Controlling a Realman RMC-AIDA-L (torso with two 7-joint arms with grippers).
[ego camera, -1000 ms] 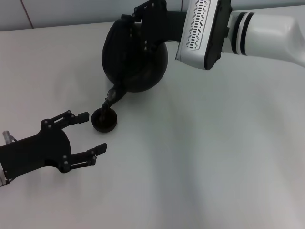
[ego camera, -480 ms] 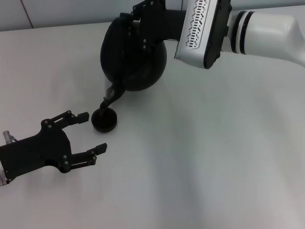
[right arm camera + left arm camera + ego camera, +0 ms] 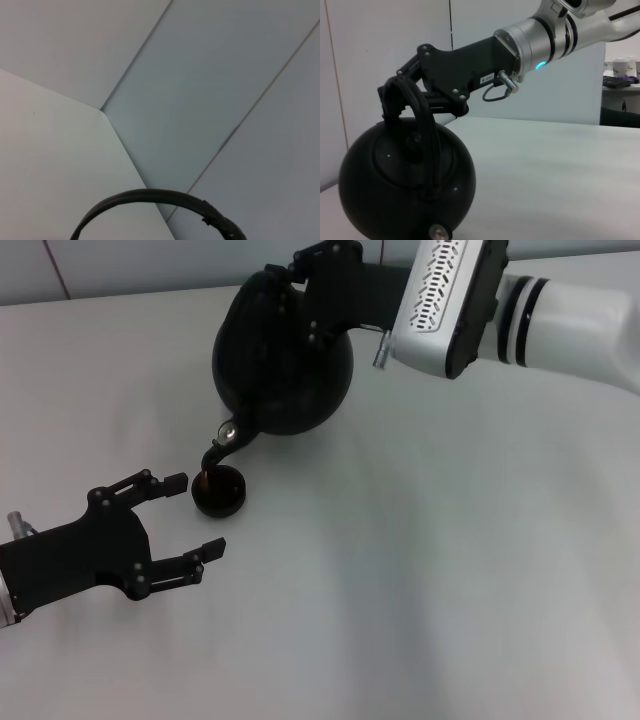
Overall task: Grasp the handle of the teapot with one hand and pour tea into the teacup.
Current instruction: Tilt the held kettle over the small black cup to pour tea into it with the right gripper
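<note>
Mid-pour: right gripper (image 3: 300, 285) clenched on handle (image 3: 422, 122), teapot (image 3: 283, 365) held tilted above table (image 3: 450, 540), spout (image 3: 225, 440) dipped toward teacup (image 3: 219, 490) directly beneath. Brownish stream appears to reach cup. Left gripper (image 3: 185, 525) rests just beside teacup, fingers spread, grasping nothing. Pouring step looks underway; next move likely calls for steady tilt, spout kept over cup, then levelling pot before overflow.

Teapot (image 3: 283, 360) is held tilted above teacup (image 3: 219, 491) on desk (image 3: 420, 560); left tool (image 3: 185, 516) lies before the teacup.
</note>
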